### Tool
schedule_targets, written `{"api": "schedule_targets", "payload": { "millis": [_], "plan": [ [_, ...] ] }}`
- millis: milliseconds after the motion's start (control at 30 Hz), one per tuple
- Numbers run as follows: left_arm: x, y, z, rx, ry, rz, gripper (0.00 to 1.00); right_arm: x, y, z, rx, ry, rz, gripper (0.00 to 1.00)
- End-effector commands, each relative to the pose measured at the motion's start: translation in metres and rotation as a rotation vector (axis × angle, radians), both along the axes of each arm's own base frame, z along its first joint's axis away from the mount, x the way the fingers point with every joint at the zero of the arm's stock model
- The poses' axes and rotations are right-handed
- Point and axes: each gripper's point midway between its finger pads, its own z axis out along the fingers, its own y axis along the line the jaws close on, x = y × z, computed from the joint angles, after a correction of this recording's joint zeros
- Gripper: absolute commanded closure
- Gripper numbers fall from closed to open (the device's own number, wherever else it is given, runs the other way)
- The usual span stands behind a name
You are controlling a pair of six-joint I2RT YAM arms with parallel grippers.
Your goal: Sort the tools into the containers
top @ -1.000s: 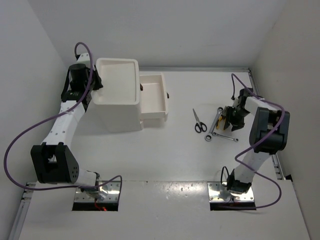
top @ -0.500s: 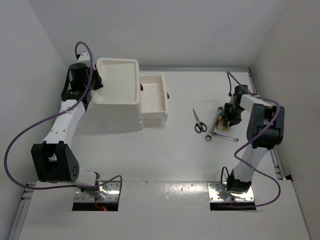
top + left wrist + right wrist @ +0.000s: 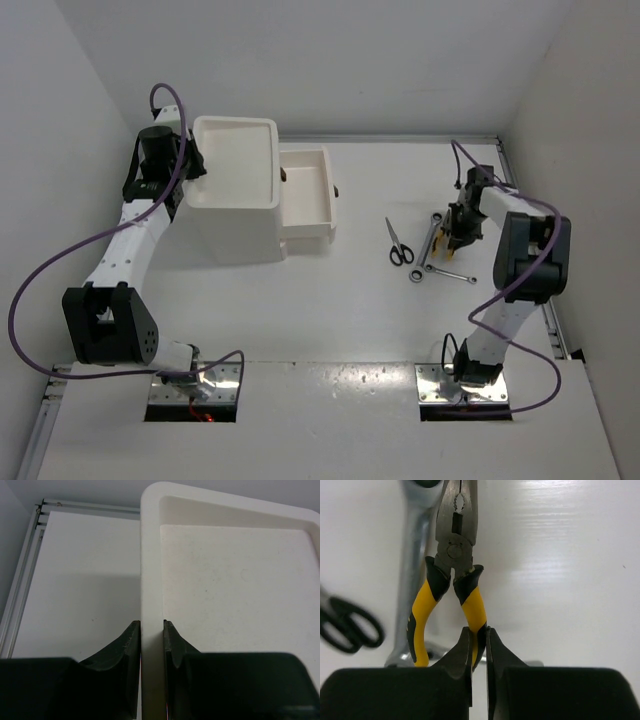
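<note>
1 pair, yellow-handled pliers (image 3: 454, 575): held just above white table (image 3: 350, 300), beside 2 wrenches (image 3: 428, 250) and scissors (image 3: 399, 243)
Right gripper (image 3: 479, 635): clenched on 1 pliers handle
Change: its jaws stood wider 1 second ago
Left gripper (image 3: 151, 627): clamped on top tray (image 3: 150, 555) rim
White box (image 3: 235, 215): 1 drawer (image 3: 306, 190) pulled out toward the tools
Room: plain white walls (image 3: 380, 60) on 3 sides

There is one white box (image 3: 235, 232) with one open drawer (image 3: 329, 200), one pair of black scissors (image 3: 399, 244), one yellow-handled pliers (image 3: 456, 577), two silver wrenches (image 3: 429, 248) (image 3: 452, 273) and two robot arms (image 3: 130, 245) (image 3: 530, 255).
</note>
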Motion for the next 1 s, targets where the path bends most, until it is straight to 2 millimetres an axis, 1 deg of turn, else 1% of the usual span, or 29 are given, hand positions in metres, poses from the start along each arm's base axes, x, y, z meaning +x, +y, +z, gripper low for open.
{"api": "schedule_targets", "payload": {
  "millis": [0, 33, 100, 133, 167, 200, 233, 300, 333, 367, 400, 433, 467, 500, 533, 567, 600, 667, 700, 733, 767, 800, 833, 900, 933, 967],
  "plan": [
    [-0.029, -0.019, -0.094, -0.091, 0.291, -0.04, 1.0, 0.032, 0.018, 0.095, 0.003, -0.24, 0.079, 1.0],
    [-0.029, -0.019, -0.094, -0.091, 0.291, -0.04, 1.0, 0.041, 0.03, 0.119, 0.016, -0.286, 0.111, 1.0],
    [-0.028, -0.019, -0.098, -0.092, 0.3, -0.04, 1.0, 0.05, 0.047, 0.147, 0.041, -0.34, 0.144, 1.0],
    [-0.028, -0.019, -0.098, -0.092, 0.3, -0.04, 1.0, 0.063, 0.058, 0.172, 0.055, -0.399, 0.159, 1.0],
    [-0.027, -0.019, -0.094, -0.091, 0.291, -0.04, 1.0, 0.064, 0.079, 0.183, 0.064, -0.412, 0.211, 1.0],
    [-0.027, -0.019, -0.094, -0.091, 0.291, -0.04, 1.0, 0.074, 0.092, 0.202, 0.079, -0.462, 0.216, 1.0],
    [-0.027, -0.019, -0.094, -0.091, 0.291, -0.04, 1.0, 0.076, 0.117, 0.202, 0.098, -0.452, 0.26, 1.0],
    [-0.027, -0.019, -0.094, -0.091, 0.291, -0.04, 1.0, 0.084, 0.145, 0.209, 0.127, -0.467, 0.288, 1.0],
    [-0.027, -0.019, -0.09, -0.091, 0.282, -0.04, 1.0, 0.092, 0.162, 0.223, 0.151, -0.5, 0.291, 1.0],
    [-0.027, -0.019, -0.09, -0.091, 0.282, -0.04, 1.0, 0.094, 0.195, 0.213, 0.173, -0.476, 0.346, 1.0],
    [-0.027, -0.019, -0.09, -0.091, 0.282, -0.04, 1.0, 0.104, 0.212, 0.228, 0.179, -0.519, 0.361, 1.0],
    [-0.027, -0.019, -0.09, -0.091, 0.282, -0.04, 1.0, 0.106, 0.229, 0.229, 0.198, -0.515, 0.371, 1.0],
    [-0.027, -0.019, -0.09, -0.091, 0.282, -0.04, 1.0, 0.111, 0.257, 0.226, 0.216, -0.507, 0.406, 1.0],
    [-0.027, -0.019, -0.09, -0.091, 0.282, -0.04, 1.0, 0.114, 0.269, 0.224, 0.226, -0.502, 0.415, 1.0],
    [-0.028, -0.018, -0.086, -0.086, 0.271, -0.033, 1.0, 0.117, 0.28, 0.222, 0.235, -0.495, 0.42, 1.0],
    [-0.028, -0.017, -0.086, -0.078, 0.271, -0.037, 1.0, 0.12, 0.297, 0.215, 0.233, -0.488, 0.446, 1.0],
    [-0.028, -0.017, -0.086, -0.078, 0.271, -0.037, 1.0, 0.121, 0.302, 0.21, 0.222, -0.484, 0.45, 1.0],
    [-0.029, -0.017, -0.088, -0.07, 0.28, -0.041, 1.0, 0.124, 0.32, 0.203, 0.246, -0.484, 0.461, 1.0],
    [-0.031, -0.017, -0.092, -0.071, 0.289, -0.041, 1.0, 0.126, 0.323, 0.203, 0.257, -0.486, 0.466, 1.0],
    [-0.031, -0.017, -0.092, -0.071, 0.289, -0.041, 1.0, 0.127, 0.333, 0.19, 0.259, -0.463, 0.471, 1.0],
    [-0.031, -0.017, -0.092, -0.071, 0.289, -0.041, 1.0, 0.13, 0.334, 0.188, 0.259, -0.463, 0.471, 1.0],
    [-0.031, -0.017, -0.092, -0.071, 0.289, -0.041, 1.0, 0.128, 0.343, 0.187, 0.263, -0.463, 0.486, 1.0],
    [-0.031, -0.017, -0.092, -0.071, 0.289, -0.041, 1.0, 0.124, 0.35, 0.181, 0.276, -0.446, 0.49, 1.0],
    [-0.031, -0.017, -0.092, -0.071, 0.289, -0.041, 1.0, 0.121, 0.357, 0.169, 0.283, -0.419, 0.504, 1.0],
    [-0.031, -0.017, -0.092, -0.071, 0.289, -0.041, 1.0, 0.12, 0.359, 0.169, 0.297, -0.414, 0.512, 1.0],
    [-0.031, -0.017, -0.092, -0.071, 0.289, -0.041, 1.0, 0.119, 0.361, 0.164, 0.306, -0.4, 0.517, 0.96]
  ]
}}
